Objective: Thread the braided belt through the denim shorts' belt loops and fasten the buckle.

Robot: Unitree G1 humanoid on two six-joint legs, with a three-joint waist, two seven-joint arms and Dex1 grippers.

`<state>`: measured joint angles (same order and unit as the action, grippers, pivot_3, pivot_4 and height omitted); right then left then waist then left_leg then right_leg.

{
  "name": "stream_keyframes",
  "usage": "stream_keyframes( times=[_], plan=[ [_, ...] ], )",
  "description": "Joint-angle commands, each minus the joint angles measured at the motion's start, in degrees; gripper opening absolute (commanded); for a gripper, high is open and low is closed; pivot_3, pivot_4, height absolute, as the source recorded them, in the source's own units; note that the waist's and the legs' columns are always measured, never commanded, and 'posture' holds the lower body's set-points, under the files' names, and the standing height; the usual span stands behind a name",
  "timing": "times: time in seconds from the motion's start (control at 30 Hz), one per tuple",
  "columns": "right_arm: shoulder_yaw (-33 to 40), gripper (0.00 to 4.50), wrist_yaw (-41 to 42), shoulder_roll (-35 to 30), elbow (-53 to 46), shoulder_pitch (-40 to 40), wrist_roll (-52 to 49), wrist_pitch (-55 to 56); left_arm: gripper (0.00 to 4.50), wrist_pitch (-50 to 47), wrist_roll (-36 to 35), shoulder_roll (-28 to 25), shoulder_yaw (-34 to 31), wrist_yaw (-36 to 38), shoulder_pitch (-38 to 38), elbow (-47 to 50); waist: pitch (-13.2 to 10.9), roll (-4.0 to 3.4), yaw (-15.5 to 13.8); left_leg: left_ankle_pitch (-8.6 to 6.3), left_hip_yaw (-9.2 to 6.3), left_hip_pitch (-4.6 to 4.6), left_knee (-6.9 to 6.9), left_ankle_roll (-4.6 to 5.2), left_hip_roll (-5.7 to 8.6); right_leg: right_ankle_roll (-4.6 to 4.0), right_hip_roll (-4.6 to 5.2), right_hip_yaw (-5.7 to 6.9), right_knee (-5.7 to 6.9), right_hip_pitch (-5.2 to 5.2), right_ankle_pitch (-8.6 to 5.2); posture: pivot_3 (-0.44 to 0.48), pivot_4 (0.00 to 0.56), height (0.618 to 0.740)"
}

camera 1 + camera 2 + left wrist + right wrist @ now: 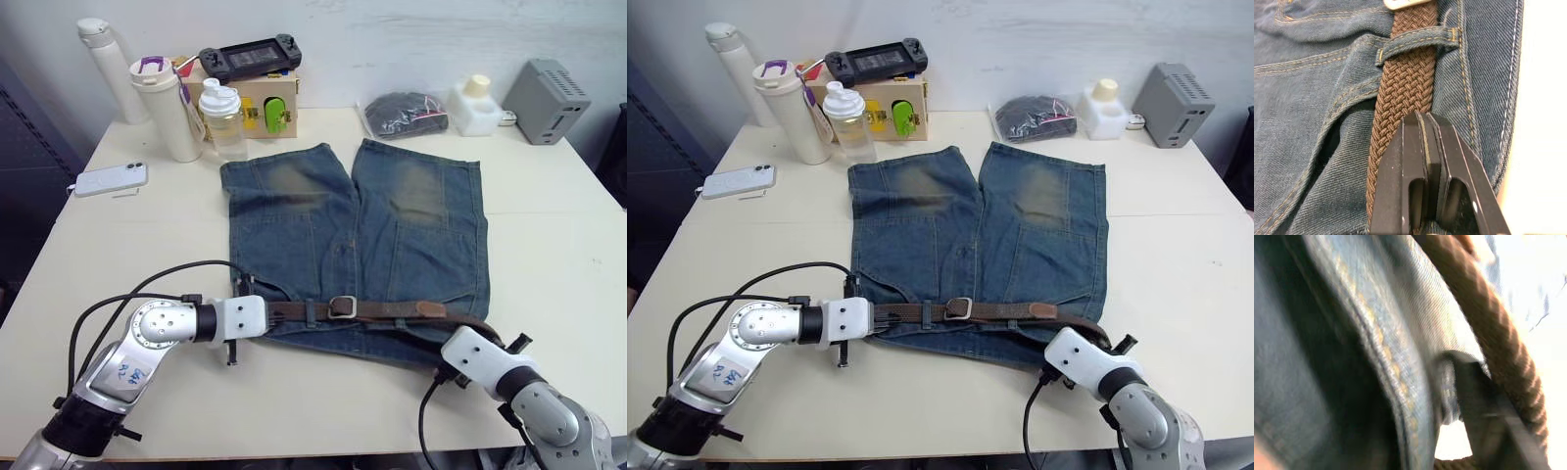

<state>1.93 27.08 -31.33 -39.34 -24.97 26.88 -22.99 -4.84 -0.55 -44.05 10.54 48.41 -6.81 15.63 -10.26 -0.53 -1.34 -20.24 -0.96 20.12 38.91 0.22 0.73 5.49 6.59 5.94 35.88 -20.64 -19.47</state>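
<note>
With the braided belt (392, 310) already lying through the denim shorts' (353, 245) waistband loops, the left tool (1422, 147), pressed together, rested on it; the buckle (341, 306) seemingly was fastened.

Table (118, 235) carries denim shorts (392, 245), phone (110, 179), bottles (220, 119).

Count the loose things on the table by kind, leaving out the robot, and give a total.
Drink bottles and cups: 3
Clothing items, shorts and belt: 2
Phone: 1
Game console: 1
Boxes: 2
Bagged bundle: 1
White jar: 1
Total: 11
</note>
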Motion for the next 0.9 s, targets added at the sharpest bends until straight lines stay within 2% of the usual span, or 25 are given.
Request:
stream_keyframes(
  times=[0.03, 0.33, 0.5, 0.67, 0.9],
  plan=[
    [0.74, 0.12, -1.2, -0.25, 3.76, -1.97, 2.08, -1.61, 0.0, -2.31, 2.78, -3.0, -3.72, -1.95, 3.56, -5.14, 0.01, -0.01, 0.05, 0.0, 0.01, -0.01, -0.02, 0.0, -0.01, -0.01, 0.0, 0.0, 0.0, 0.0, 0.0, 0.0, 0.15, 0.69],
    [0.81, 0.12, -3.23, -0.18, 6.36, -1.03, 2.68, -2.38, 0.0, 0.42, 2.7, -3.68, -5.86, -4.61, 7.12, -7.04, 0.13, 0.09, 0.17, -0.02, 0.01, -0.05, -0.02, -0.04, -0.07, -0.05, -0.03, -0.01, 0.0, 0.01, -0.03, 0.0, 0.15, 0.69],
    [3.22, 0.12, -4.42, -0.07, 7.62, -1.1, 2.47, -3.62, 0.0, 5.04, 3.08, -5.02, -9.33, -7.27, 11.08, -13.73, 0.21, 0.04, 0.22, -0.03, 0.02, -0.06, -0.02, -0.06, -0.09, -0.07, -0.03, -0.01, 0.0, 0.01, -0.04, 0.0, 0.15, 0.69],
    [5.04, 0.12, -5.02, -0.66, 8.55, -0.5, 2.88, -4.38, 0.0, 7.19, 2.7, -5.88, -9.89, -9.07, 12.45, -18.18, 0.56, -0.25, 0.2, -0.04, 0.03, -0.06, -0.06, -0.05, -0.11, -0.1, -0.03, -0.02, 0.0, 0.05, -0.06, 0.0, 0.15, 0.69],
    [6.66, 0.12, -6.81, -1.19, 9.01, -0.05, 5.19, -5.43, 0.0, 7.73, 2.18, -5.82, -9.14, -10.04, 14.8, -17.55, 1.01, -0.57, 0.19, -0.04, 0.07, -0.08, -0.35, -0.04, -0.11, -0.15, -0.03, -0.05, -0.01, 0.09, -0.08, 0.0, 0.15, 0.69]
  ],
)
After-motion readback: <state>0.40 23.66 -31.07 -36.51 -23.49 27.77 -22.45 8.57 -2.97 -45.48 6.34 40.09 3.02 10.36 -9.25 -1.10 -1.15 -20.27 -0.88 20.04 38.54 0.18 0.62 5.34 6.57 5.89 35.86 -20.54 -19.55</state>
